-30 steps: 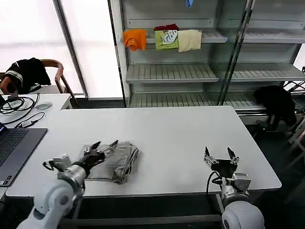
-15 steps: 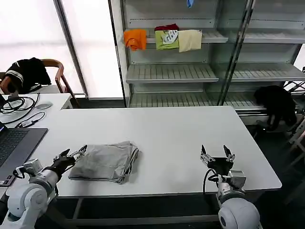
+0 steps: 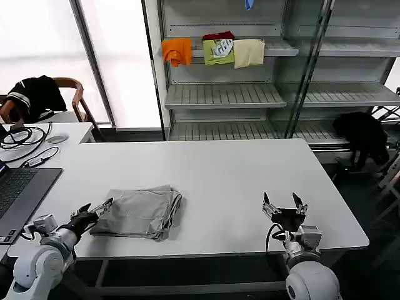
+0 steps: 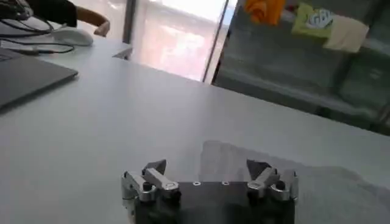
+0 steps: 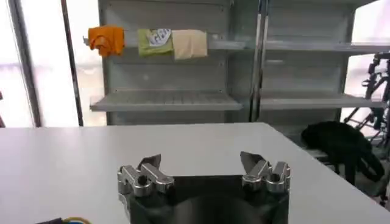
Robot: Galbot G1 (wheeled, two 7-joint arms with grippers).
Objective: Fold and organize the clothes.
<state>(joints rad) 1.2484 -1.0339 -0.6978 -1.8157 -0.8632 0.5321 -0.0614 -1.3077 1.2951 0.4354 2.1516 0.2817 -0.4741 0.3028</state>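
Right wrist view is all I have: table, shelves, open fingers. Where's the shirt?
Observer: The folded grey shirt lies on the white table, toward the robot's left front.
Operator: Left gripper on it?
Observer: No. The left gripper is open, just off the shirt's left edge, holding nothing.
Operator: Anything else over there?
Observer: A laptop sits at the table's left end, clear of the shirt.
Operator: And my right gripper?
Observer: The right gripper hovers open near the front edge, well right of the shirt.

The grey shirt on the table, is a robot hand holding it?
No. The folded grey shirt lies free; the left gripper sits open just beside it.
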